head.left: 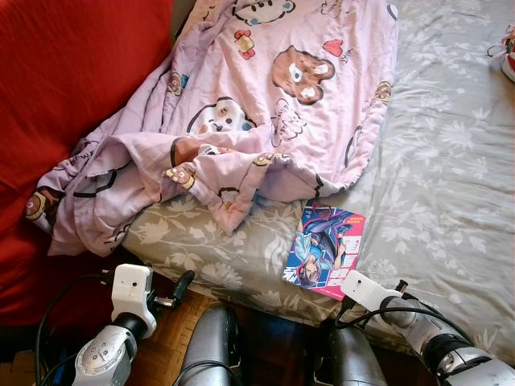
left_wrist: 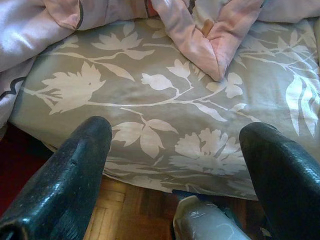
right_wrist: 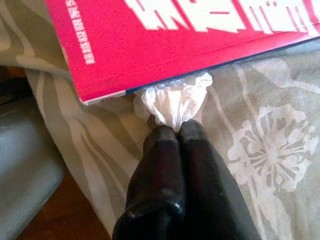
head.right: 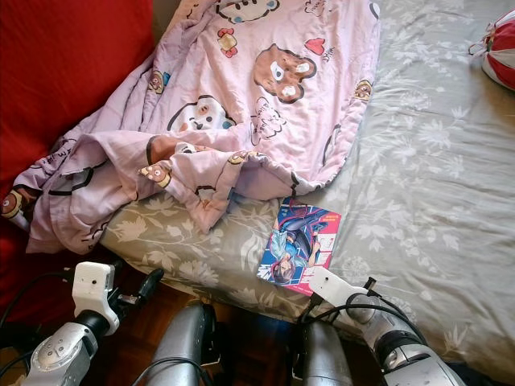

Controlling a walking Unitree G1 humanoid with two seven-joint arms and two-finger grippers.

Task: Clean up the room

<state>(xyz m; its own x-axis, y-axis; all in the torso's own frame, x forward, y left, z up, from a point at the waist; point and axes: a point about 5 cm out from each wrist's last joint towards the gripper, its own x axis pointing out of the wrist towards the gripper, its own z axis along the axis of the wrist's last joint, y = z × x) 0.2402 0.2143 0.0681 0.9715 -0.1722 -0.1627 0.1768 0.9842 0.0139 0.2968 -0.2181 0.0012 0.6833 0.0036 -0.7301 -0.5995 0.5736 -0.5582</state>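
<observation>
Tissue (right_wrist: 172, 102): a crumpled white wad, lying on the bed (head.left: 451, 185) at its near edge, tucked against the lower edge of the comic book (head.left: 324, 248). Pinched at its tip by the right pincer (right_wrist: 176, 131), whose two black fingers are pressed together on it.

Comic book: flat on the grey floral sheet near the bed's front edge, bright pink and blue cover with drawn figures; its near edge touches the tissue.

Right pincer: reaches up from below the bed's edge to the book's near corner; white wrist housing just beside the book in the head views.

Left pincer (left_wrist: 175, 165): fingers spread wide apart, holding nothing, low beside the bed's near left corner over the parquet floor (left_wrist: 120, 210), pointing at the sheet.

Duvet (head.left: 265, 104): lilac, printed with cartoon bears, rumpled across the left part of the bed, one fold hanging toward the front edge, close to the book's upper corner.

Red fabric (head.left: 72, 72): to the left of the bed.

Red and white object (head.right: 499, 48): at the far right on the bed; kind cannot be told.
</observation>
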